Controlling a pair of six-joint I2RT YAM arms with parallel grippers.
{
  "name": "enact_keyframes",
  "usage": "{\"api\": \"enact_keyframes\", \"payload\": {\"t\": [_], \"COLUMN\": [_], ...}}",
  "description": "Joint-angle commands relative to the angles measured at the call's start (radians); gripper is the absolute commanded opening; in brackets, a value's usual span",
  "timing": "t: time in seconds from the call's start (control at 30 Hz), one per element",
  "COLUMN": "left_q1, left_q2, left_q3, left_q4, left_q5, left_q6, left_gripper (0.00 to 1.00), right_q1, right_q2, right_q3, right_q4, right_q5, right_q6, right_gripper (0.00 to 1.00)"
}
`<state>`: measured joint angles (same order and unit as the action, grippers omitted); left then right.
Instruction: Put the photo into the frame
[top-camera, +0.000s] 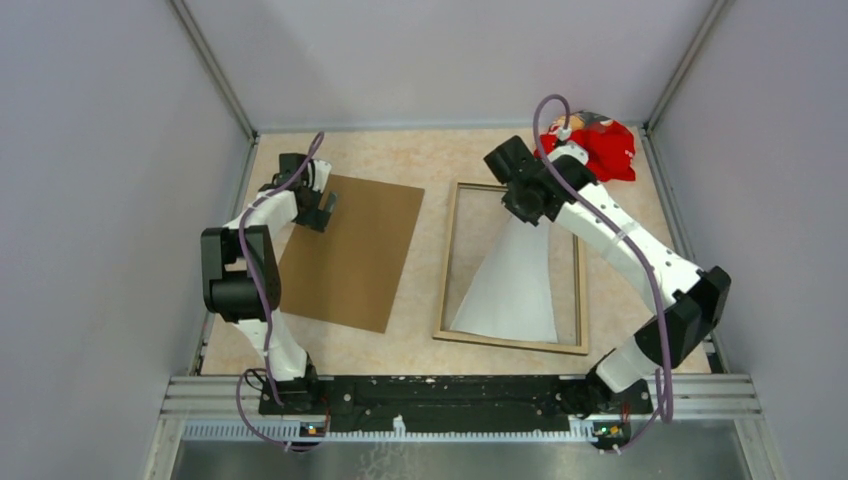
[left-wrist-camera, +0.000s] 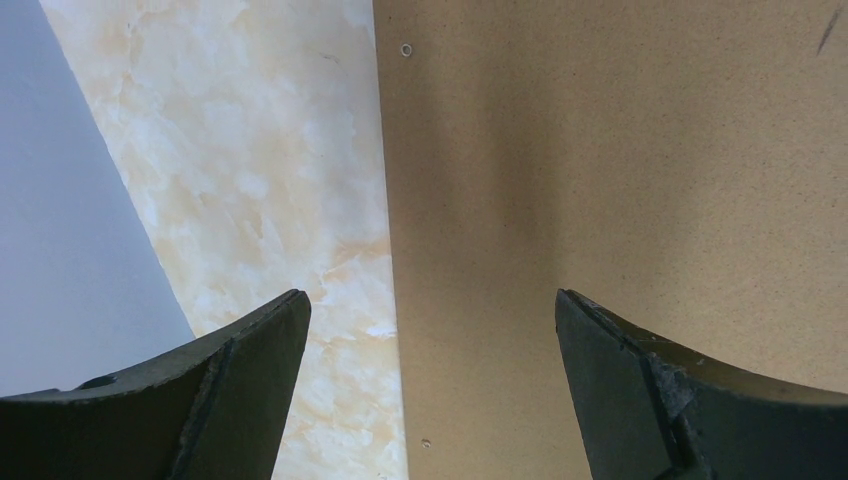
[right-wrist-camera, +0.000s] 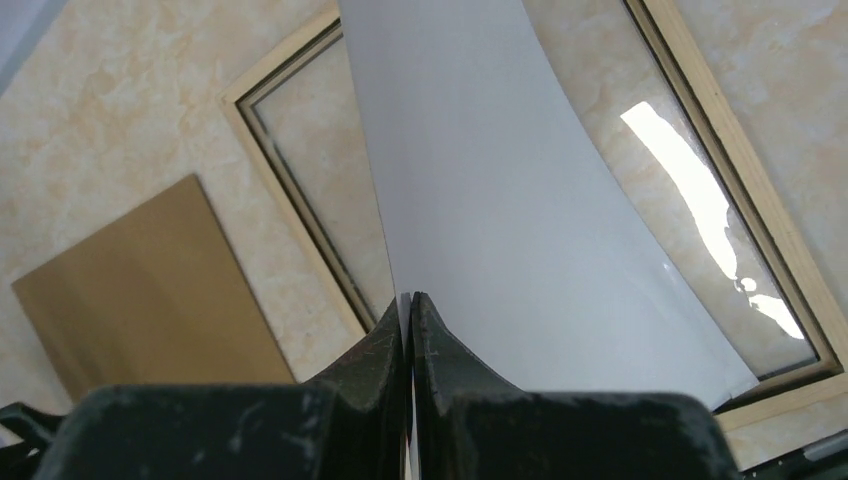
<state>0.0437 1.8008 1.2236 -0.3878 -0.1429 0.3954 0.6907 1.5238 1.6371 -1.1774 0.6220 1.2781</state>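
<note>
The frame (top-camera: 580, 300) lies back up on the table, its tan wood edge showing, right of centre; it also shows in the right wrist view (right-wrist-camera: 290, 190). My right gripper (top-camera: 528, 205) is shut on the far edge of the photo (top-camera: 512, 285), white back up. The photo (right-wrist-camera: 520, 220) slopes down from the jaws, its near edge resting inside the frame. My left gripper (top-camera: 318, 205) is open and empty over the far left corner of the brown backing board (top-camera: 350, 250). The left wrist view shows its fingertips (left-wrist-camera: 270, 340) straddling the board's left edge (left-wrist-camera: 600, 180).
A red crumpled bag (top-camera: 605, 145) lies at the far right corner. Grey walls close the table on three sides. The backing board also shows in the right wrist view (right-wrist-camera: 140, 280), left of the frame.
</note>
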Motion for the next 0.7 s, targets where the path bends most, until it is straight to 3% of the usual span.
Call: {"api": "enact_keyframes", "payload": {"t": [0.0, 0.67], "left_q1": [-0.005, -0.005], "left_q2": [-0.054, -0.041], "left_q3": [0.009, 0.005], "left_q4": [0.012, 0.019], "left_q5": [-0.009, -0.019], "left_q6": [0.000, 0.000], "left_gripper": [0.99, 0.99], "right_q1": [-0.007, -0.048], "right_q2": [0.083, 0.311], "right_q3": [0.048, 0.153], "right_q4": [-0.038, -0.006], "right_q5": [0.077, 0.095], "right_q6": [-0.001, -0.186], "right_gripper": [0.00, 0.00]}}
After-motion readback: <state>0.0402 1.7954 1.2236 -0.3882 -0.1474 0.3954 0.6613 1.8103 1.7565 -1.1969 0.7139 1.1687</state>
